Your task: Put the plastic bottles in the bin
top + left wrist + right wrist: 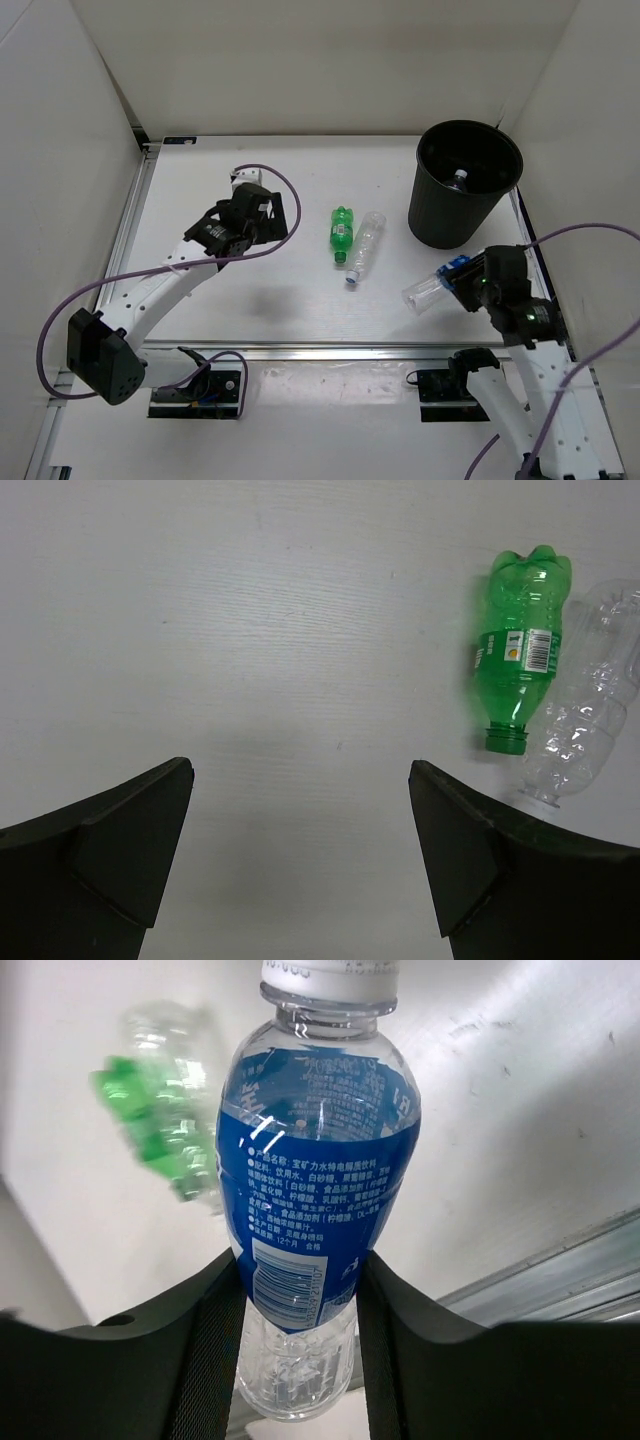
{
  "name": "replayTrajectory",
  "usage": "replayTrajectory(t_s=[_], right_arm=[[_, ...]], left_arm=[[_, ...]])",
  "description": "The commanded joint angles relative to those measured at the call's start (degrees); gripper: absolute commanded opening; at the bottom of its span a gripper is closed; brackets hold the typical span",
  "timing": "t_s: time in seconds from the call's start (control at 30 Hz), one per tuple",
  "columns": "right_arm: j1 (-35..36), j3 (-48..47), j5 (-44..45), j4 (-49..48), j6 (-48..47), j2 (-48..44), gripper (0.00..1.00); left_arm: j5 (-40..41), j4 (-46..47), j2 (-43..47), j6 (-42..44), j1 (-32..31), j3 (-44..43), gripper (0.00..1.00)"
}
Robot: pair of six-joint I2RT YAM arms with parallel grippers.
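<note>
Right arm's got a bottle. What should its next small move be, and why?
Probably raise the right claw and swing it toward the bin. The claw is shut on the blue-label bottle, which sits outside the bin, close to its wall. The bin is tall, so lifting first would likely be needed to clear its rim.

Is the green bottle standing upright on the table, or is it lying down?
Lying down. The green bottle rests on its side on the table, label facing up, beside the clear bottle.
</note>
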State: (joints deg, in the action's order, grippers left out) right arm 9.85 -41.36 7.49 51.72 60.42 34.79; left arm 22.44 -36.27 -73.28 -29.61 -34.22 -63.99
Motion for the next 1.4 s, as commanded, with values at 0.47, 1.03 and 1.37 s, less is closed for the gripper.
replayTrajectory(t_s=[0.47, 1.03, 1.37], right_arm=[[-6.15, -62.60, 18.54, -11.56, -22.45, 39.80, 0.31], [-11.52, -38.89, -3.26, -18.33, -19.11, 21.65, 1.00], [-11.52, -37.74, -4.23, -16.75, -21.41, 12.07, 1.00]], left_arm=[[-19.08, 2.35, -5.82, -0.20, 4.68, -1.40, 1.00], [-31.85, 3.40, -34.55, 5.17, 3.81, -30.12, 1.00], [-35.44, 3.93, -48.53, 5.87, 1.61, -38.31, 1.00]])
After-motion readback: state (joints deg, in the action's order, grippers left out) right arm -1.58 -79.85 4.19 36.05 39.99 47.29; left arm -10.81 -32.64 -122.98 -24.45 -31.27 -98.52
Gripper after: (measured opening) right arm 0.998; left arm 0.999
